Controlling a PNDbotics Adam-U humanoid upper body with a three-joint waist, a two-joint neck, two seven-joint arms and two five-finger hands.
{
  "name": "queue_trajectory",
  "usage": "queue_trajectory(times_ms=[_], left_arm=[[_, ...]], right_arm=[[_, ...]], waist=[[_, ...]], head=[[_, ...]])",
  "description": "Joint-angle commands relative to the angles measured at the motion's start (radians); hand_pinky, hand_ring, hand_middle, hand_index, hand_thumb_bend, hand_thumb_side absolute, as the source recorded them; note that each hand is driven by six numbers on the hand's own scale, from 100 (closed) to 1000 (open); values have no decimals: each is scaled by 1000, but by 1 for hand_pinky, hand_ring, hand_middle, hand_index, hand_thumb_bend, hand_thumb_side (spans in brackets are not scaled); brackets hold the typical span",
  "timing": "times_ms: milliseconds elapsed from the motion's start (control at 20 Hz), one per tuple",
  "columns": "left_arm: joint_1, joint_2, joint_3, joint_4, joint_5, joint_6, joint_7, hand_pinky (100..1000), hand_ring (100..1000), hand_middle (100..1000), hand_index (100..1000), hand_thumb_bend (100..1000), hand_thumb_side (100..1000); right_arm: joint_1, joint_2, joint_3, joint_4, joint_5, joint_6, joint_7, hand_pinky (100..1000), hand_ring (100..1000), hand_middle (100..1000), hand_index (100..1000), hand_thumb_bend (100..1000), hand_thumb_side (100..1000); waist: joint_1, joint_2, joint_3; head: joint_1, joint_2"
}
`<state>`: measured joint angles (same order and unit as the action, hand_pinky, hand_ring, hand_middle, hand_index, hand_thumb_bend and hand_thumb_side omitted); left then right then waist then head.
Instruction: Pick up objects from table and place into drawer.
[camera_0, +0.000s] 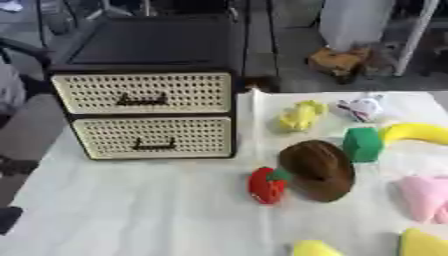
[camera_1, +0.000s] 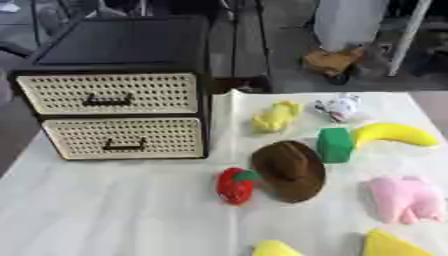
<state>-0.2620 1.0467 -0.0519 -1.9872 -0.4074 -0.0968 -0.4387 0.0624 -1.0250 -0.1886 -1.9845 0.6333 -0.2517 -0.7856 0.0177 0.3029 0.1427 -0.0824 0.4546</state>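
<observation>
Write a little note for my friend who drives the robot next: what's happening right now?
Hands: only the left one's fingertips show, at the left eye view's left edge.
Drawer unit stands at the table's far left, both drawers shut.
Toys all lie on the table: red strawberry, brown hat, green block, banana, pink plush, small yellow toy, white toy.
Done: nothing visibly. Left: open a drawer, put toys in.
</observation>
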Motion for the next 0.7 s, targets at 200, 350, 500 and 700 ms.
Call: queue_trajectory(times_ms=[200, 350, 500, 700], left_arm=[[-45, 94, -61, -13, 56, 85, 43, 694, 749, 752, 1000, 184, 1000], [-71, 110, -92, -13, 72, 134, -5, 655, 724, 738, 1000, 179, 1000], [-98, 110, -108, -13, 79, 166, -26, 628, 709, 726, 1000, 176, 1000], [-128, 108, -124, -13, 100, 202, -15, 574, 658, 691, 1000, 193, 1000]], right_arm=[[-3, -20, -3, -15, 5, 0, 5, 785, 909, 897, 947, 100, 1000], [-3, -19, 0, -15, 4, -1, 7, 785, 909, 896, 946, 100, 1000], [-2, -17, 1, -15, 3, -3, 8, 785, 909, 896, 945, 100, 1000], [0, -15, 2, -15, 3, -3, 9, 785, 909, 894, 944, 100, 1000]], waist=[[3, -18, -5], [6, -19, -8], [7, -18, -10], [11, -17, -11]], head=[[11, 10], [14, 16], [12, 17], [15, 23]])
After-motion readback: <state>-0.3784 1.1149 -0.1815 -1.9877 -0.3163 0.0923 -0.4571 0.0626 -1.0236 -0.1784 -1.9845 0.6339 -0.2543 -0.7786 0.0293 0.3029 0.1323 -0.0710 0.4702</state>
